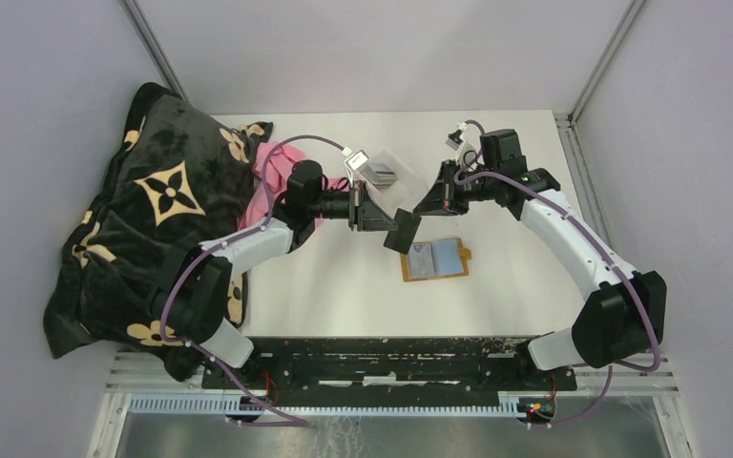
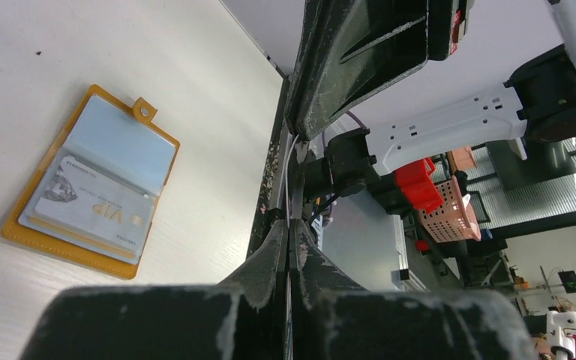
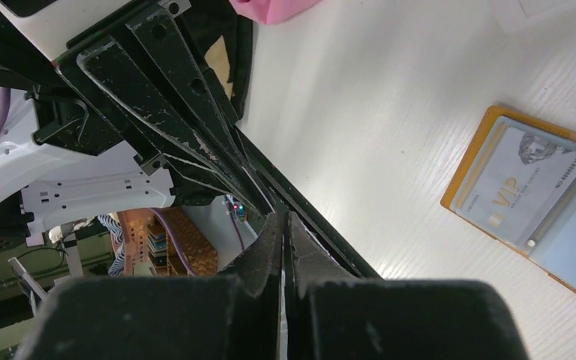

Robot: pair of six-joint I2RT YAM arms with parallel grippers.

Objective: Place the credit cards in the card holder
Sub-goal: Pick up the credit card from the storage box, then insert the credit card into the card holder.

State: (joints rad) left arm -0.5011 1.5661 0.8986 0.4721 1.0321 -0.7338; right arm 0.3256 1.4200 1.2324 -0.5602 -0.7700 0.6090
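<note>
A dark credit card [image 1: 404, 234] hangs above the table's middle, with both grippers meeting on it. My left gripper [image 1: 393, 226] is shut on its left side. In the left wrist view the jaws [image 2: 291, 229] press flat on the card's thin edge [image 2: 292, 191]. My right gripper [image 1: 420, 212] is shut on the other side, and its wrist view shows the pads [image 3: 283, 223] pinching the same thin edge. The orange card holder [image 1: 436, 260] lies open on the table just below and right of the card, with a grey VIP card [image 2: 94, 212] in its clear pocket [image 3: 521, 184].
A clear tray [image 1: 379, 172] with more cards sits behind the grippers. A black blanket with tan flowers [image 1: 153, 219] and a pink cloth [image 1: 269, 181] cover the table's left side. Walls close in on the left, back and right.
</note>
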